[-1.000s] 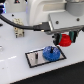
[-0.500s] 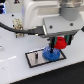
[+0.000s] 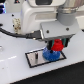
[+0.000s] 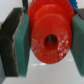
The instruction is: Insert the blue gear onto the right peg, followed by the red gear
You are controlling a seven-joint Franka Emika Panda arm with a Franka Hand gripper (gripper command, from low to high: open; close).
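Observation:
My gripper [image 3: 58,46] is shut on the red gear [image 3: 58,44] and holds it just above the blue gear [image 3: 49,54]. The blue gear lies on the right-hand part of the grey black-framed plate [image 3: 34,59]. The right peg is partly hidden by the gears and the gripper. In the wrist view the red gear [image 4: 50,41] fills the picture, its centre hole facing the camera. The gripper [image 4: 50,44] clamps it between teal finger pads [image 4: 22,44] on both sides.
The plate's left-hand pin [image 3: 36,59] stands free on the grey surface. The white table [image 3: 15,72] lies around the plate. The arm's white body [image 3: 47,17] and a black cable [image 3: 12,34] hang over the scene.
The gripper has come down with the red gear and shifted slightly towards the exterior view's left, closer to the blue gear on the plate.

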